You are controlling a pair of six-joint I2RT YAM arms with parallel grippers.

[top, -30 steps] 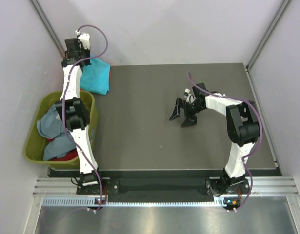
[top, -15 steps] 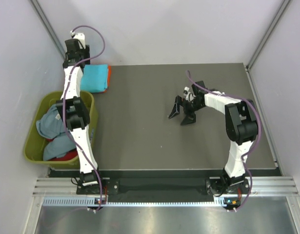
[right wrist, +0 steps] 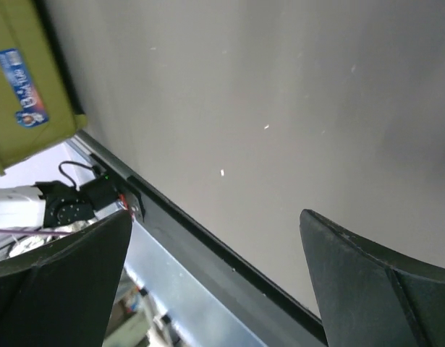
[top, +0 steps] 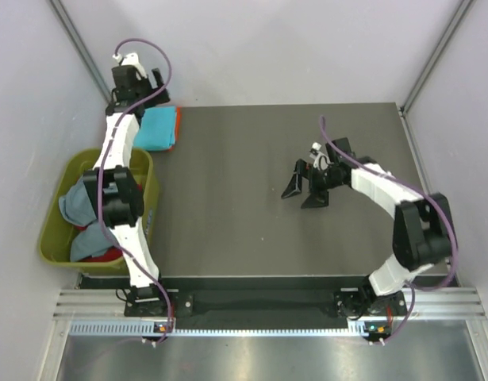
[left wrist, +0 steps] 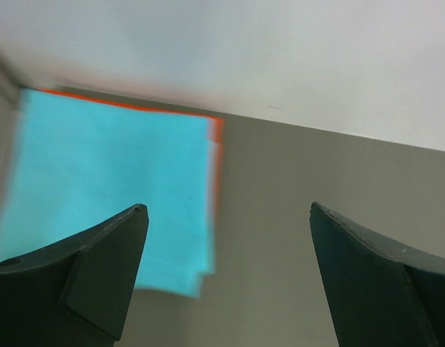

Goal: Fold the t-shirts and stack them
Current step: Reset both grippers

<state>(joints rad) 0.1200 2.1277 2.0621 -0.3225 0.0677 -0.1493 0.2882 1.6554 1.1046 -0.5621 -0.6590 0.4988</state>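
Top external: dark worktop (top: 228, 230). Folded turquoise t-shirt (top: 158, 127) lies at the 10 o'clock corner of the worktop, on top of the orange-red t-shirt (top: 178, 125), which shows only as a thin strip on the 3 o'clock side. Left end effector (top: 146, 82) is above the 11 o'clock edge of that stack; fingers are hard to read from here. Olive-green tub (top: 55, 251) sits off the worktop's 9 o'clock edge. It holds the crumpled grey-blue t-shirt (top: 75, 205) and, towards 6 o'clock, the red t-shirt (top: 109, 255). Right end effector (top: 305, 189) is just 3 o'clock of the worktop centre, jaws spread wide with nothing between them, well apart from all shirts.

Left wrist: left end effector (left wrist: 229, 211) has its jaws wide apart and grips nothing. The turquoise t-shirt (left wrist: 106, 188) lies flat below at 10 o'clock, not touched. The orange-red t-shirt (left wrist: 218, 134) peeks out along its 12 and 3 o'clock edges. Bare worktop (left wrist: 294, 173) at 3 o'clock. Slight blur.

Right wrist: right end effector (right wrist: 215, 217) is fully spread and empty over bare worktop (right wrist: 244, 87). The tub (right wrist: 23, 108) wall with a blue sticker is at 10 o'clock.
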